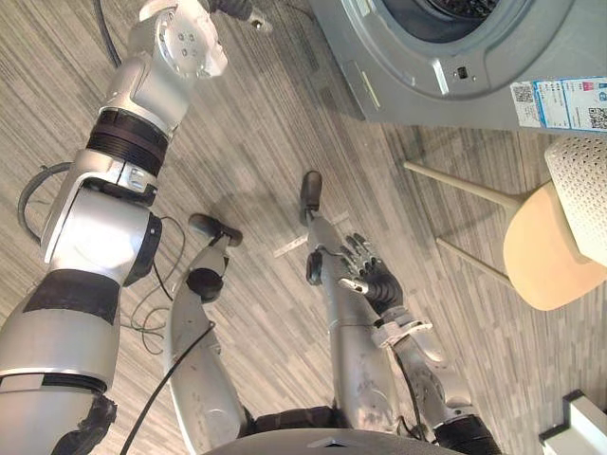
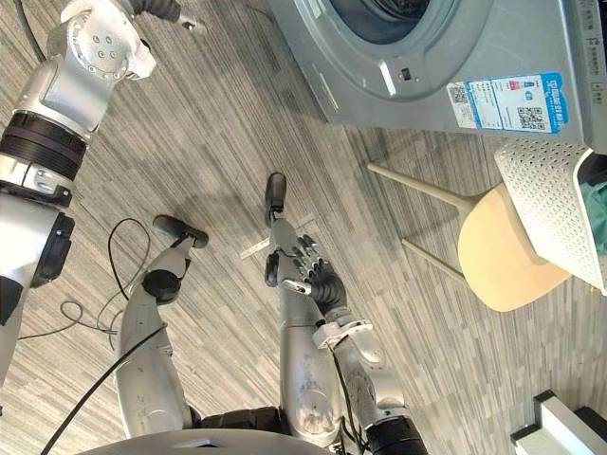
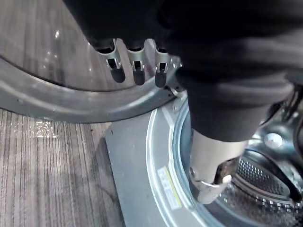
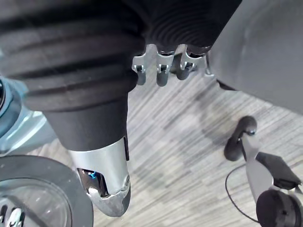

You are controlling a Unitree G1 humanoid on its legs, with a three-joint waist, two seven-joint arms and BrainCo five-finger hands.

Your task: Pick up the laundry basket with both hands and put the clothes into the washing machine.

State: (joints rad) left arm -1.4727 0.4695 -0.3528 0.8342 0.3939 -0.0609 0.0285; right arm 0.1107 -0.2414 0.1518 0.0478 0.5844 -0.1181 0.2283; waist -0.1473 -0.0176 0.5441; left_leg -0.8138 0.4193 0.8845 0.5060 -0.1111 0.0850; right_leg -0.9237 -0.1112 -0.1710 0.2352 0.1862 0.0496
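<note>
The white perforated laundry basket (image 1: 583,185) rests on a pale wooden stool (image 1: 545,251) at the right, with a bit of teal cloth (image 2: 596,209) showing inside it. The grey washing machine (image 1: 455,57) stands at the top right. Its door (image 3: 71,104) is swung open and the steel drum (image 3: 258,177) is exposed. My left hand (image 2: 166,8) is raised next to the machine's front, fingers (image 3: 135,68) relaxed and holding nothing. My right hand (image 1: 370,275) hangs low by my side, well left of the basket, open and holding nothing.
The stool's thin legs (image 1: 460,185) slant across the wooden floor between me and the machine. A white box (image 1: 574,427) sits at the lower right corner. A small strip of tape (image 1: 289,246) lies on the floor in the middle.
</note>
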